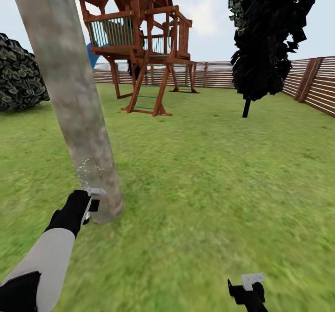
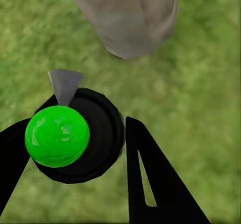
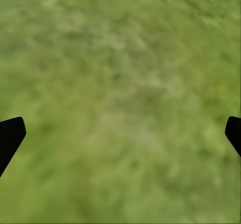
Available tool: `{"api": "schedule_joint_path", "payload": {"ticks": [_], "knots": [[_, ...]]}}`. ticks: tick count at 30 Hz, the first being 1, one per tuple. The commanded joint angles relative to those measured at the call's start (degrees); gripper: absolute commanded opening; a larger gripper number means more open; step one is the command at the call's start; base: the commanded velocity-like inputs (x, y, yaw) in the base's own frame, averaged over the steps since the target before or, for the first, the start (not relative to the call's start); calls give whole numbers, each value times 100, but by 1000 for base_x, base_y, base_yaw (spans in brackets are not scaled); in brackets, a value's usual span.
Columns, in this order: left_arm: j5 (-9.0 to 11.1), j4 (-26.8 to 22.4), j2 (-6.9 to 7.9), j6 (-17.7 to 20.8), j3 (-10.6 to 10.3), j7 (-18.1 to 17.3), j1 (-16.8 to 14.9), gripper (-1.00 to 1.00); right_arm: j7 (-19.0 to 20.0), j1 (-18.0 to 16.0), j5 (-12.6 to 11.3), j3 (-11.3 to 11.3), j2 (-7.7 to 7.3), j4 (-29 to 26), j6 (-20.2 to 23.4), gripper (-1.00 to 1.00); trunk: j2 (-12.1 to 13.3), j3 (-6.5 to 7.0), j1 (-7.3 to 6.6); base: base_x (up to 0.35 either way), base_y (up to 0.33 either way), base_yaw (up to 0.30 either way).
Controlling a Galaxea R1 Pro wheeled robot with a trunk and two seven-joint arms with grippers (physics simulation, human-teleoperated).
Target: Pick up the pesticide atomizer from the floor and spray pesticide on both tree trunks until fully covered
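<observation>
Head view catches the spraying step: the left gripper (image 1: 91,205) clenches the pesticide atomizer (image 2: 75,136), its nozzle just short of the tree trunk (image 1: 70,102), pale droplets speckling the bark above it. Next, I'd guess, comes sweeping higher. The right gripper (image 3: 120,133) hangs spread over grass (image 1: 209,186). A playhouse (image 1: 137,37) stands well beyond.
</observation>
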Motion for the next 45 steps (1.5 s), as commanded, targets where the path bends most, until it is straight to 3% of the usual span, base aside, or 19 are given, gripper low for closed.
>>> {"api": "schedule_joint_path", "payload": {"ticks": [1, 3, 5, 6, 12, 14, 16, 19, 20, 23, 25, 29, 34, 45], "knots": [[-37, -3, -2, 21, 19, -23, 0, -100, -30, -5, 60, -31, -2, 12, -22, 100, -2, -5, 0, 140, -266, 72], [-48, 47, 47, 21, 48, -22, 10, -100, -30, -5, 60, -31, -2, 11, -21, 100, -2, -5, 0, 150, -264, 24], [-36, 65, 227, 21, 108, -42, 83, -100, -30, -5, 60, -31, -2, 11, -22, 100, -2, -5, 0, 154, -263, 6], [-27, 72, 251, 16, 105, -37, 115, -100, -29, -5, 60, -31, -2, 12, -23, 100, -2, -5, 0, 155, -263, 1], [-25, 75, -32, 12, 98, -25, 134, -100, -30, -5, 60, -31, -2, 12, -23, 100, -2, -5, 0, 155, -263, 179], [-41, 74, 41, 8, 129, -37, 134, -100, -30, -5, 60, -31, -2, 12, -21, 100, -2, -5, 0, 158, -260, 275], [-44, 71, 267, 10, 136, -33, 162, -100, -30, -5, 60, -31, -2, 12, -22, 100, -2, -5, 0, 176, -244, 277], [-33, 76, 428, -4, 138, -28, 267, -100, -30, -5, 60, -31, -2, 12, -22, 100, -2, -5, 0, 197, -194, 277], [-25, 79, 425, -9, 134, -30, 297, -100, -30, -5, 60, -31, -2, 12, -23, 100, -2, -5, 0, 174, -122, 277], [-18, 79, 98, -31, 109, -29, 334, -100, -30, -5, 60, -31, -2, 12, -23, 100, -2, -5, 0, 132, -65, 277], [-17, 75, 7, -33, 105, -30, 336, -100, -30, -5, 60, -31, -2, 12, -23, 100, -2, -5, 0, 43, -15, 277], [-28, 40, 78, -31, 138, -49, 336, -100, -29, -5, 60, -31, -2, 12, -22, 100, -2, -5, 0, 46, -29, 277], [-17, 73, -20, -41, 101, -24, 337, -100, -30, -5, 60, -31, -2, 12, -23, 100, -2, -5, 0, 186, -179, 253], [9, 24, -39, -32, 126, -23, 477, -100, -56, -5, 63, -31, -10, 1, -15, 100, -2, -5, 0, 160, -233, 54]]}}
